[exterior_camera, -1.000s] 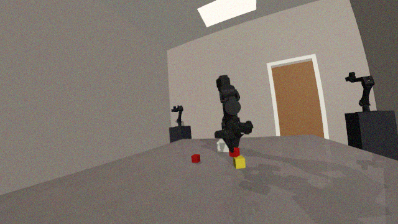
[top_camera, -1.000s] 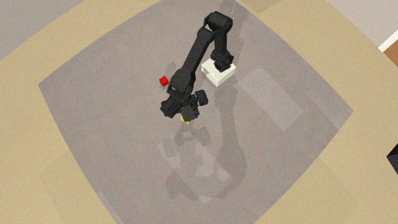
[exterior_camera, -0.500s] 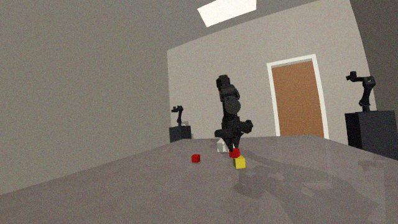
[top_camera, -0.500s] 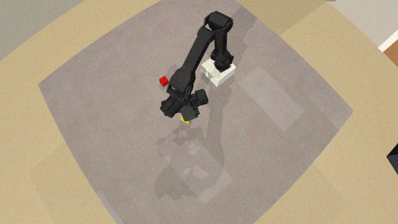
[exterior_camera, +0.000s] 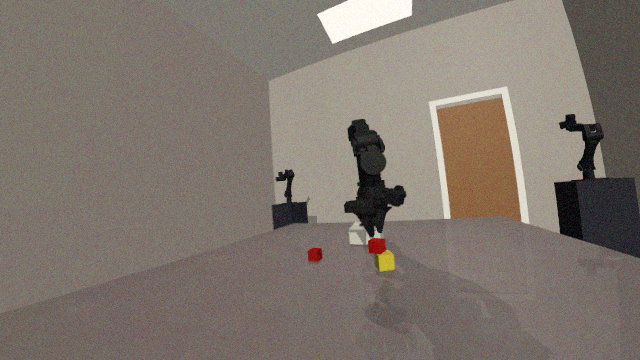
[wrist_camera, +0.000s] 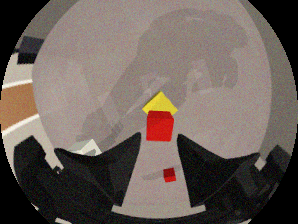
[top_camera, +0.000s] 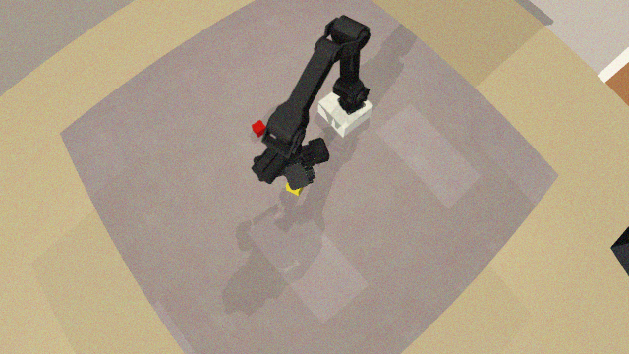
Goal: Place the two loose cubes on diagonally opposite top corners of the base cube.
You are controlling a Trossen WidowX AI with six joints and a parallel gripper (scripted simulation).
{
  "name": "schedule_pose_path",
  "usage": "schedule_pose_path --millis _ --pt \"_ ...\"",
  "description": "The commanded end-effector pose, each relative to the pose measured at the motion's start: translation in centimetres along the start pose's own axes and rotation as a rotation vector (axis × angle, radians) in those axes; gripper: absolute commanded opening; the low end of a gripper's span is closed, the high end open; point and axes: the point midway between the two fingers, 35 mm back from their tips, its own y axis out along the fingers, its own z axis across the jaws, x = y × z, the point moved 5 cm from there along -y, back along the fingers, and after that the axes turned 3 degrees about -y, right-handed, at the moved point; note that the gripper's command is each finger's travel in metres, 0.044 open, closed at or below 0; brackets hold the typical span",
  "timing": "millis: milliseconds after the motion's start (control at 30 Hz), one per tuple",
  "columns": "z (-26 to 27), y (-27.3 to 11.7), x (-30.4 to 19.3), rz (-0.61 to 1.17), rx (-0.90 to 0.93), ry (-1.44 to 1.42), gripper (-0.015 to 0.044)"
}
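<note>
Has pincer (top_camera: 298,173) (exterior_camera: 377,232) (wrist_camera: 158,136) open, pointing down just above upper red cube (exterior_camera: 377,246) (wrist_camera: 160,126), with gap between fingertips and nothing gripped
Shows upper red cube looking level on top of yellow base cube (top_camera: 294,190) (exterior_camera: 385,262) (wrist_camera: 160,103), set toward one corner
Leaves other red cube (top_camera: 258,128) (exterior_camera: 315,254) (wrist_camera: 169,175) on counter (top_camera: 187,197) (exterior_camera: 200,305) (wrist_camera: 110,50), well apart from yellow base cube, with opposite corner uncapped
Rises from white block (top_camera: 344,118) (exterior_camera: 357,235) (wrist_camera: 90,148) in top view
</note>
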Motion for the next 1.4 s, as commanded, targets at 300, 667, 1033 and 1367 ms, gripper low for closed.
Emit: schedule_pose_path --millis 300,667,1033,1367 --pt "-1.4 -0.8 -2.3 0.001 -0.004 -0.044 0.0265" --pt "-4.1 -2.3 -10.3 0.012 -0.006 -0.184 0.0265" --pt "-4.3 -4.0 -18.6 0.023 -0.009 -0.323 0.0265" --pt "-4.4 -1.1 -19.9 0.025 -0.009 -0.342 0.0265"
